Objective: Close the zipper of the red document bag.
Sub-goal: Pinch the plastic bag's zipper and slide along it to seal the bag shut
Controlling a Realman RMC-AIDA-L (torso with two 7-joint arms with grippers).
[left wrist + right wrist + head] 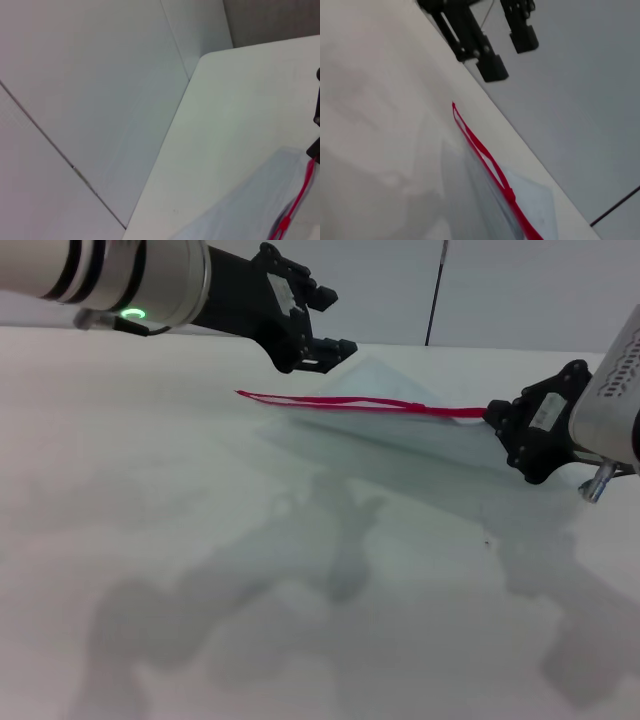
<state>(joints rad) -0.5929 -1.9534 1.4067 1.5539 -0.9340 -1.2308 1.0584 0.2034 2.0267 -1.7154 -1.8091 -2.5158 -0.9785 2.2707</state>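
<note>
Two black grippers are seen. The left gripper (325, 322) is held partly open above the flat translucent blue-grey document bag (400, 430), touching nothing. The right gripper (497, 418) is closed on its bright red zipper strip (360, 403).

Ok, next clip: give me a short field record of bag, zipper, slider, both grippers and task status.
bag: red document bag, translucent pale pouch, red edge lifted off the white table
zipper: zipper, partly open; two red strips stand apart from the free end to the slider
slider: slider, partway along the strip
left gripper: left gripper, fingers open, in the air above the zipper's open part, holding nothing
right gripper: right gripper, at the zipper's other end; closed on it
status: closing not finished
</note>
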